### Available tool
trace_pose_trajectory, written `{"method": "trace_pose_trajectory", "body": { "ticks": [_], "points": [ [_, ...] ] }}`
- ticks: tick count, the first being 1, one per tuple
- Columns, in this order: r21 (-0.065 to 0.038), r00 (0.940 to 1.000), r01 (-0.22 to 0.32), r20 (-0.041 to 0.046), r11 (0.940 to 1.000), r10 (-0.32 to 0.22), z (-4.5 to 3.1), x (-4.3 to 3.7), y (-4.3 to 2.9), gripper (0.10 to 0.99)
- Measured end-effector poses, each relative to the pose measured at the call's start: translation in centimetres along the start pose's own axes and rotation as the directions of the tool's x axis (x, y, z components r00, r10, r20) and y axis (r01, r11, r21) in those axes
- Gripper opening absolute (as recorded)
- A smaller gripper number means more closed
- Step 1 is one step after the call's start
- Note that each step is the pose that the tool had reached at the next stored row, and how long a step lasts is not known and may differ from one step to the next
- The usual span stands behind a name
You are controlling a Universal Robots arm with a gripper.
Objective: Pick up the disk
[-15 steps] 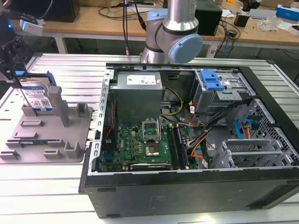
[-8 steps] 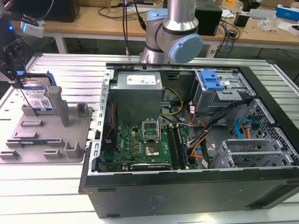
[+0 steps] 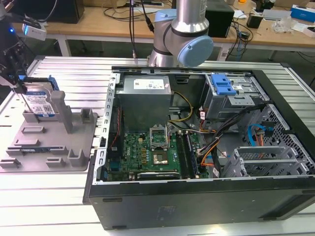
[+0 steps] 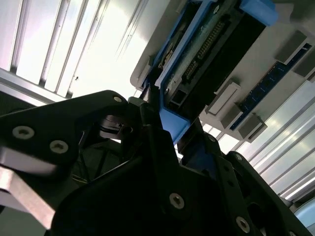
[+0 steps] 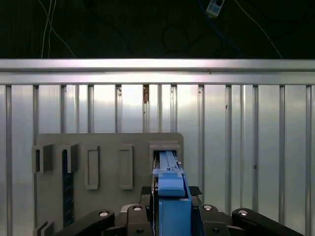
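There's the disk (image 3: 42,102): silver, white-and-blue label, blue rails, standing on edge in the grey slotted tray (image 3: 49,147) at the exterior view's left, seemingly seated.

The disk (image 3: 42,104) upright in the grey tray (image 3: 51,145) (exterior view's left), claw (image 3: 20,88) at its edge

No print I can read right now. The disk (image 3: 35,91), outside the computer case (image 3: 197,201) toward the exterior view's left, wears a white-and-blue label (image 3: 42,104); a pale sticker (image 3: 146,84) sits inside the case, likewise illegible.
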State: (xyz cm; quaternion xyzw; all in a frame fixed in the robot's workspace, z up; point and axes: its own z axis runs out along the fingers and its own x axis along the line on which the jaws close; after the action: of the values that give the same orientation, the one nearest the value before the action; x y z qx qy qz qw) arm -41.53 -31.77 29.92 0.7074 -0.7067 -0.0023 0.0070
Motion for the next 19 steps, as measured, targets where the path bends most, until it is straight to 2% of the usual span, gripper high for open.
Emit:
{"method": "trace_pose_trajectory", "body": {
  "ticks": [12,14,17,19],
  "points": [
    [0.0,1.0,0.0,0.0,1.0,0.0,0.07,0.0,0.0,0.365],
    [0.001,1.0,0.0,0.0003,1.0,0.0,-0.14,0.0,0.0,0.365],
    [0.0,1.0,0.0,0.0,1.0,0.0,-3.09,0.02,0.04,0.365],
    [0.0,1.0,0.0,0.0001,1.0,0.0,-4.0,0.02,0.05,0.365]
  ]
}}
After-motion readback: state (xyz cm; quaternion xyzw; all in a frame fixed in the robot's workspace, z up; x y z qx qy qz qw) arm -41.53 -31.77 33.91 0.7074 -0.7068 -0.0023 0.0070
